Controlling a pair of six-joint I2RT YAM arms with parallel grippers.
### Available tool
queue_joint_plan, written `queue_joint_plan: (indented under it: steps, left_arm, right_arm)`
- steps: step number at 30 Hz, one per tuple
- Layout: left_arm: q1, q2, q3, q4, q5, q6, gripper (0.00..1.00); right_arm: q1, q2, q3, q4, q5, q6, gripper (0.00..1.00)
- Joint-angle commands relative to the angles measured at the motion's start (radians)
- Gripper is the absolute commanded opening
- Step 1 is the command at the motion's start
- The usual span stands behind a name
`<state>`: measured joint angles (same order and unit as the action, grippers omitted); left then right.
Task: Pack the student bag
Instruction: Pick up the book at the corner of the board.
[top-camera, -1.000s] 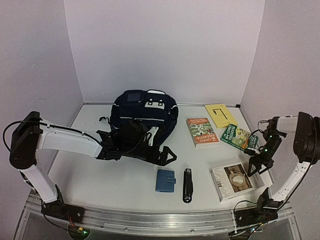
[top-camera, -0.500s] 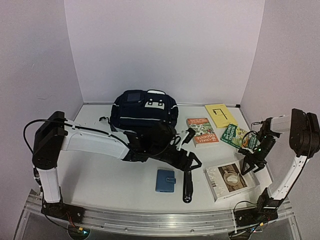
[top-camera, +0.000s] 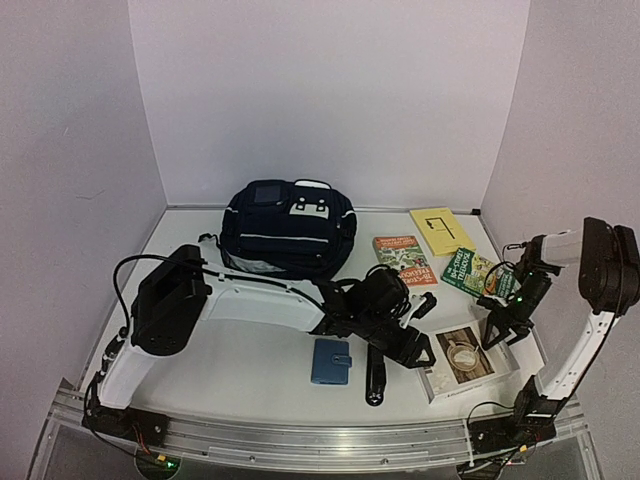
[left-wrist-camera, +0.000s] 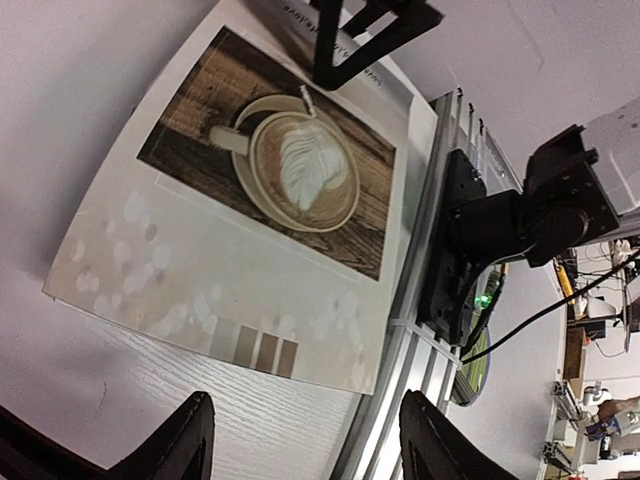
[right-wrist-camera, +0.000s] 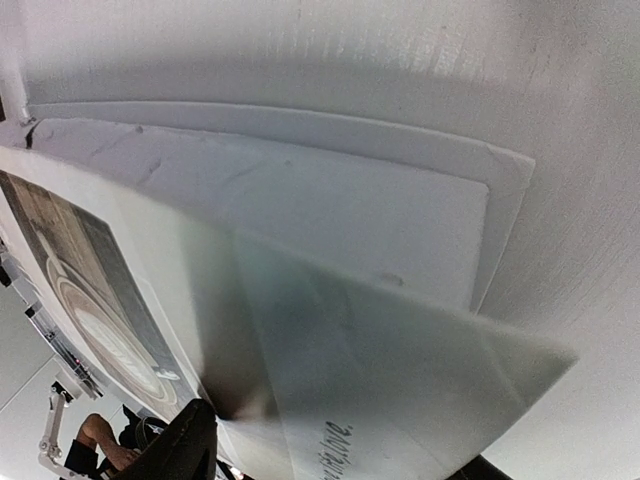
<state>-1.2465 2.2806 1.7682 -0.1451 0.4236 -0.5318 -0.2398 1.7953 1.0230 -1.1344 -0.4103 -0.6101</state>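
I had the student bag (top-camera: 288, 238) lying at the back of the table (top-camera: 240, 350), left of centre. To its right I counted three flat items: a book (top-camera: 404, 262) near the bag, a second book (top-camera: 470, 272) right of that, and a pad (top-camera: 440, 230) behind the two, closest to the back wall. Nearer the arms, the wallet (top-camera: 331, 361) lay just left of the stapler (top-camera: 375, 378), and the cup-cover book (top-camera: 462, 358) lay right of both. My left gripper (top-camera: 416, 348) hung at that book's left edge, my right gripper (top-camera: 497, 332) at its right edge.
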Motion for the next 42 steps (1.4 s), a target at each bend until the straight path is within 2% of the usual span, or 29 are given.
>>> queue_joint_plan:
  steps: [1, 8, 15, 21, 29, 35, 38, 42]
  left_arm:
    - [0.004, 0.060, 0.119, -0.103, 0.014, -0.040, 0.64]
    - [0.015, 0.177, 0.276, -0.193, 0.008, -0.050, 0.63]
    - [0.030, 0.164, 0.240, -0.086, 0.017, -0.053, 0.57]
    - [0.061, 0.128, 0.194, 0.000, -0.001, -0.064, 0.46]
    - [0.101, 0.087, 0.167, 0.051, -0.040, -0.051, 0.41]
    - [0.151, 0.035, 0.112, 0.092, -0.066, -0.052, 0.39]
    - [0.167, 0.025, 0.092, 0.098, -0.075, -0.051, 0.41]
    - [0.185, 0.014, 0.052, 0.120, -0.077, -0.068, 0.43]
  right_arm:
    - [0.004, -0.029, -0.013, 0.085, 0.027, -0.005, 0.60]
    - [0.004, -0.046, -0.014, 0.084, 0.015, -0.012, 0.60]
    - [0.009, -0.069, 0.019, 0.053, -0.044, -0.018, 0.56]
    - [0.026, -0.089, 0.078, 0.028, -0.113, -0.009, 0.45]
    - [0.044, -0.105, 0.119, 0.020, -0.187, 0.005, 0.38]
    - [0.065, -0.087, 0.165, 0.022, -0.261, 0.036, 0.27]
    - [0.066, -0.086, 0.188, 0.024, -0.293, 0.051, 0.20]
    - [0.066, -0.092, 0.217, 0.024, -0.313, 0.083, 0.02]
